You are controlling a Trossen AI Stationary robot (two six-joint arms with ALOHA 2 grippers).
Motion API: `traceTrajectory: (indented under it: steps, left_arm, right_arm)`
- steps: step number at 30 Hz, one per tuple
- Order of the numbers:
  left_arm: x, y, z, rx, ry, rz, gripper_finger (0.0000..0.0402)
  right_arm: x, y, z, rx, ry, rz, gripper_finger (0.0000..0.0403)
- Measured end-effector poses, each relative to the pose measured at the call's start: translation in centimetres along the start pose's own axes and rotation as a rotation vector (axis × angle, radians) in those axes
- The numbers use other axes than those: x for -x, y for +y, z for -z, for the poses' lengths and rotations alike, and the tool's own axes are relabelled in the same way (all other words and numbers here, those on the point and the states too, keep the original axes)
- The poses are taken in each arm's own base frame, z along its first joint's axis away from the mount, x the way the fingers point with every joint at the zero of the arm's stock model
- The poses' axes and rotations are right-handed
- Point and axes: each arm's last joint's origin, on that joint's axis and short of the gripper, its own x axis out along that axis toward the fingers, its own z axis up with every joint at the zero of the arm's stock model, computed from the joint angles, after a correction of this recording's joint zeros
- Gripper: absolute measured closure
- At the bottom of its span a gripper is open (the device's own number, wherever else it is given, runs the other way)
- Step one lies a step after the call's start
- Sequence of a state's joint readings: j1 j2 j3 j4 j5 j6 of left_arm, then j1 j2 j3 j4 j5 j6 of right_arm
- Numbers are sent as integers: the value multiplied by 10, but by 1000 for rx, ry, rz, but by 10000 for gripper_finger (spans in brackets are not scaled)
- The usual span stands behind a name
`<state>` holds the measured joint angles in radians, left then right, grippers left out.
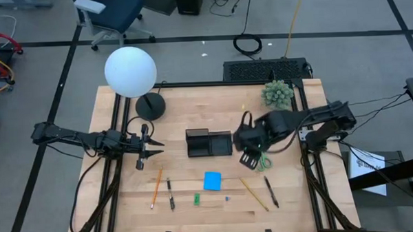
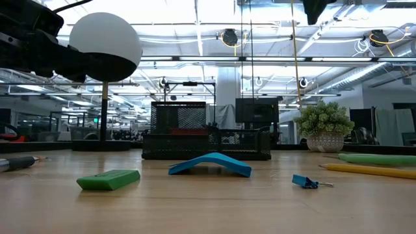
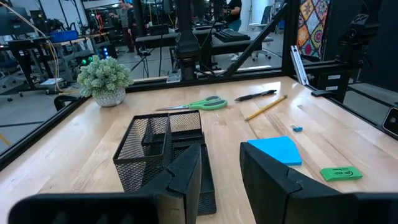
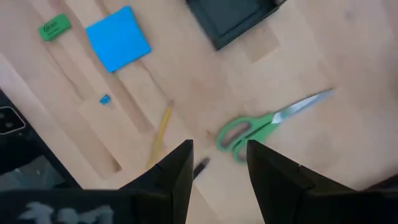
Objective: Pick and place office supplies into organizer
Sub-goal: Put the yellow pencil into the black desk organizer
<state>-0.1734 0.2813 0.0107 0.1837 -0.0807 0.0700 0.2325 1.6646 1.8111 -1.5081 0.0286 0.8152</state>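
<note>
The organizer (image 1: 209, 142), a low black mesh tray, stands mid-table. The green-handled scissors (image 4: 267, 124) lie flat on the wood to its right. My right gripper (image 4: 217, 163) hangs above them, pointing down, open, its fingers clear of the handles. Along the near side lie an orange pencil (image 1: 156, 186), a black pen (image 1: 170, 194), a tiny green piece (image 1: 196, 198), a blue note pad (image 1: 212, 180), a tan pencil (image 1: 254, 194) and another black pen (image 1: 271, 192). At the table's left my left gripper (image 1: 149, 151) waits, open and level, pointing toward the organizer (image 3: 165, 155).
A lamp with a white globe (image 1: 130, 70) and a round black base (image 1: 150, 105) stands at the far left. A fuzzy green plant (image 1: 277, 94) sits at the far right. A small blue clip (image 1: 227, 197) lies near the note pad. Black frame rails run along the table's edges.
</note>
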Motion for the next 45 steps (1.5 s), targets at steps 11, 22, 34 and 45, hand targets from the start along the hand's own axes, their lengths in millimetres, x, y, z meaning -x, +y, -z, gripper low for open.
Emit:
traceTrajectory:
  steps: [11, 22, 34, 45]
  left_arm:
    - [0, 0, 0, 0, 0, 0, 286]
    - [0, 0, 0, 0, 0, 0, 286]
    - [0, 0, 0, 0, 0, 0, 286]
    - [0, 0, 0, 0, 0, 0, 286]
  right_arm:
    - [-28, 33, 5, -165, -4, 64, 264]
    - [-34, 49, 21, -300, -1, 36, 264]
    - [-81, 69, 43, -67, 131, -103, 264]
    - [-93, 74, 54, 251, 92, -110, 264]
